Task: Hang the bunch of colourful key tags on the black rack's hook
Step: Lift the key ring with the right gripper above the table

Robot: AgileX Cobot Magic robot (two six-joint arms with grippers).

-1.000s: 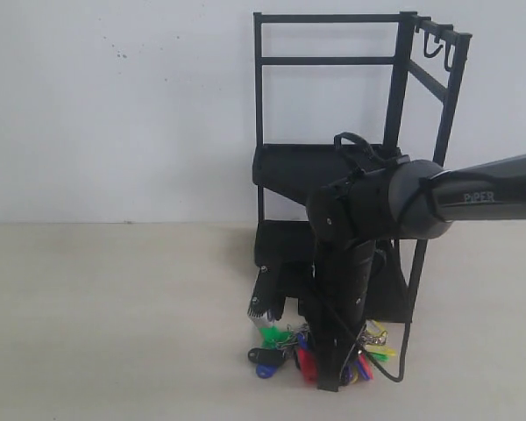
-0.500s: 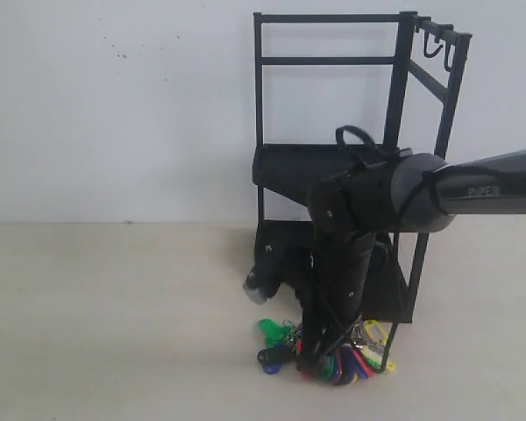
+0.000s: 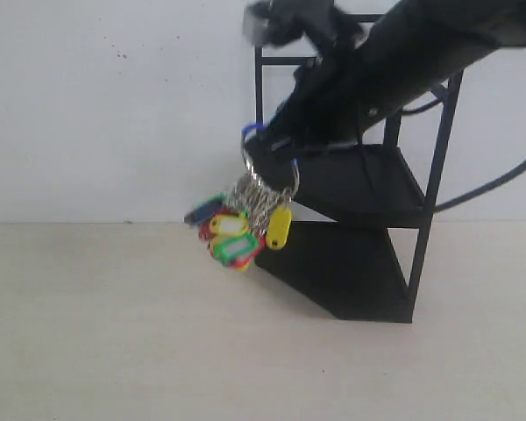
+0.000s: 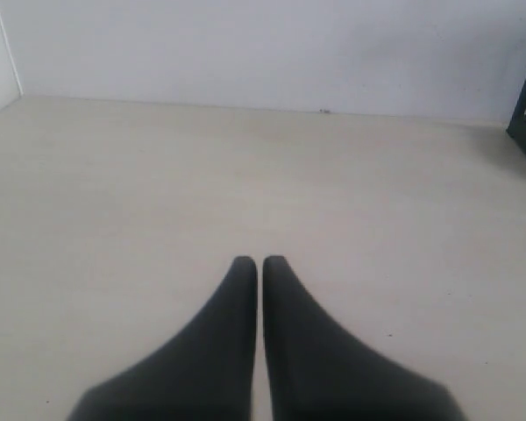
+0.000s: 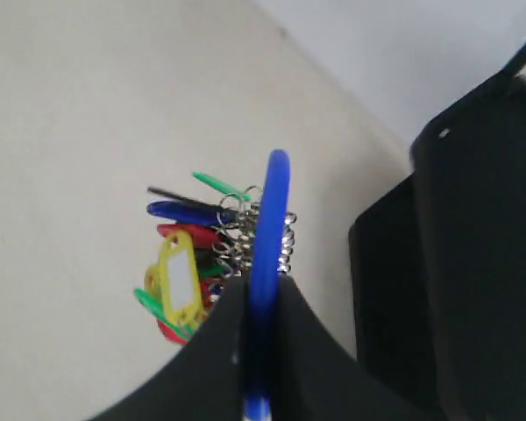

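Right hand (image 5: 261,289), key tag bunch (image 3: 241,230) now aloft, seemingly before black rack (image 3: 359,263).

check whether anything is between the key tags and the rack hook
Nothing visible. The colourful key tag bunch hangs from the right jaws, close to the black rack. The right arm covers the rack's top, so the hook cannot be seen.

Your tally: one black rack (image 3: 425,246) with two solid tiers, upper tier (image 3: 368,180) and lower tier (image 3: 355,267). One colourful key tag bunch (image 3: 241,230) on one blue ring (image 5: 269,210). Two yellow tags (image 3: 279,228) are visible. The full tag total can't be told because they overlap. Two grippers: left gripper (image 4: 260,261), right gripper (image 5: 261,285).
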